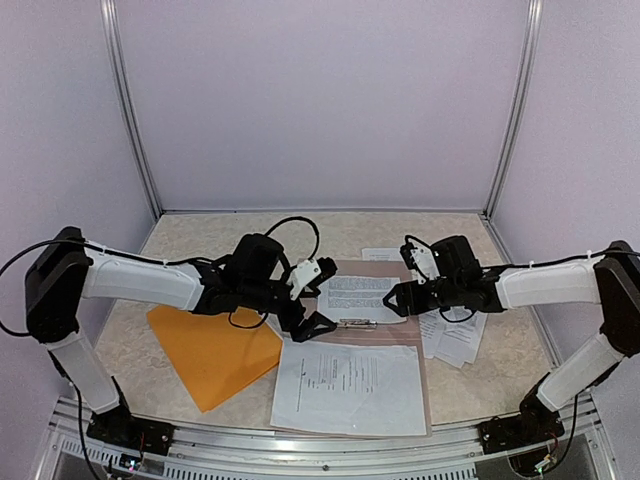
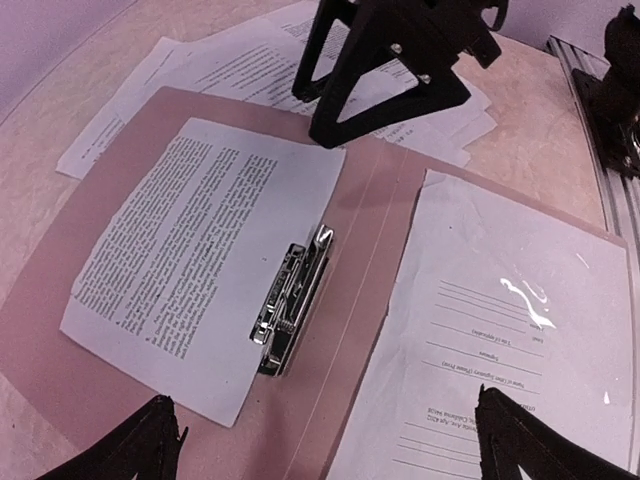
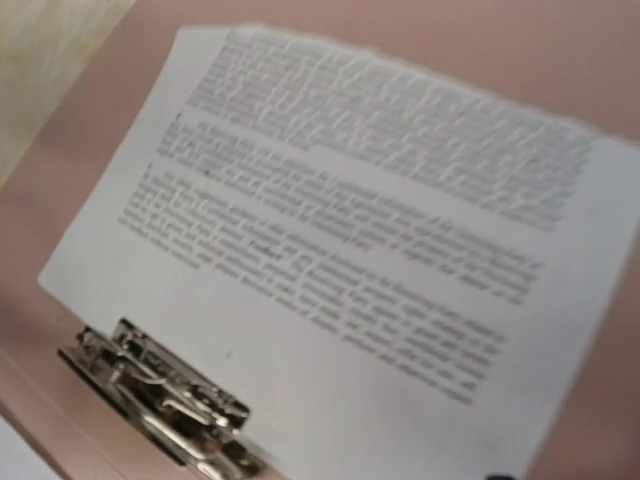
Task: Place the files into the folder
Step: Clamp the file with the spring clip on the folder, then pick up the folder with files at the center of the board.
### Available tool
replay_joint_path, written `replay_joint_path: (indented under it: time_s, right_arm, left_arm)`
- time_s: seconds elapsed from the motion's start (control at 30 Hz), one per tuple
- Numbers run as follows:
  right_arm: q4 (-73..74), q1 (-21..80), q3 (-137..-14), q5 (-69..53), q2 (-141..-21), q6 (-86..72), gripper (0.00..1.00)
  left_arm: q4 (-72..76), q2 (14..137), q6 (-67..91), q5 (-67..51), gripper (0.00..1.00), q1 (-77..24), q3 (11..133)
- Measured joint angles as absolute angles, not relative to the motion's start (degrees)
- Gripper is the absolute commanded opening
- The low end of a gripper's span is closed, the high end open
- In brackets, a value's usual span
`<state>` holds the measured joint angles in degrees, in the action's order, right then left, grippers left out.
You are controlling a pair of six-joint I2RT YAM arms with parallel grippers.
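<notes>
Metal clip [image 2: 290,300] against sheet [image 2: 200,250] on clipboard [image 2: 45,330]

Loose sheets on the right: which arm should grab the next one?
Right. The pile lies just beside the right gripper, partly under that arm's wrist, and its jaws stand open and empty. The left gripper hovers on the other side of the clip, farther from the pile.

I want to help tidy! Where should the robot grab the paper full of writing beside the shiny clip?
Probably a far corner of the paper, from the far side. It lies flat on the brown board, and the metal clip at its near edge blocks that side.
</notes>
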<state>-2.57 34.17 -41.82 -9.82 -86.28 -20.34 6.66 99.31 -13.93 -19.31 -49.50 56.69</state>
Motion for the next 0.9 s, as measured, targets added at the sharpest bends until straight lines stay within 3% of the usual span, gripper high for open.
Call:
replay_joint_path:
  time_s: [0.33, 0.6, 0.9]
  right_arm:
    - [3.2, 41.8, -36.9, -0.5, -79.9, -27.2, 0.81]
    - [9.1, 51.0, -33.0, 6.5, -77.6, -35.7, 0.83]
    - [13.5, 55.0, -27.0, 11.1, -68.9, -44.4, 0.82]
  left_arm:
    - [-17.2, 89.8, 14.7, -8.1, 0.99, -49.8, 61.5]
    - [-29.3, 86.4, 31.4, -13.8, 0.99, -50.0, 55.9]
    - [-32.6, 81.6, 42.4, -18.0, 0.99, -53.6, 51.7]
